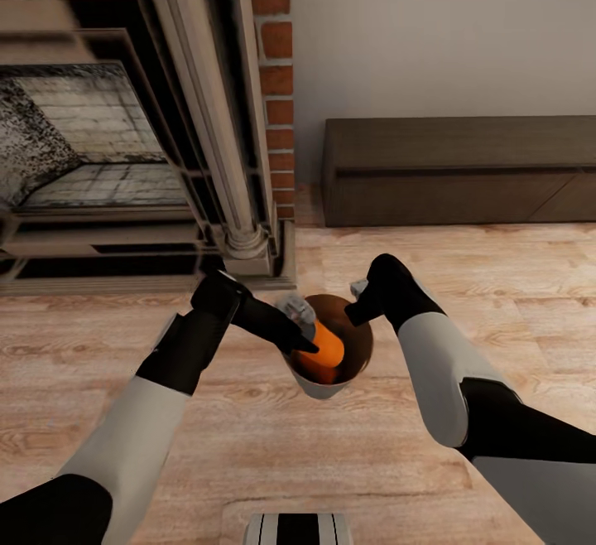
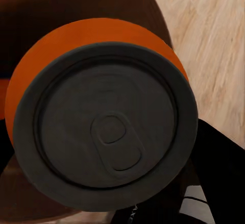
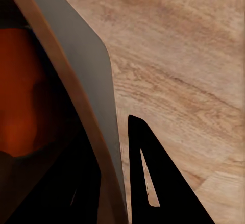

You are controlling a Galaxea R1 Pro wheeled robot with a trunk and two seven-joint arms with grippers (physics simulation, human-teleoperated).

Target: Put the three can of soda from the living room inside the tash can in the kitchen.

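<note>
Where light wood floor (image 1: 248, 429) meets the brick-flanked fireplace (image 1: 108, 156), stands a tapered grey trash can (image 1: 329, 385), coppery inside. Over its mouth, tilted: an orange soda can (image 1: 324, 344), grasped by the left pincer (image 1: 300, 331). Grey ridged lid up close in the left wrist view. Gripped across the bin's wall by the right pincer (image 3: 120, 183), one finger inside, one outside.

can (image 2: 104, 127): matt grey metal top | bin (image 3: 84, 76): smooth | floor (image 1: 248, 437): grained wood
</note>
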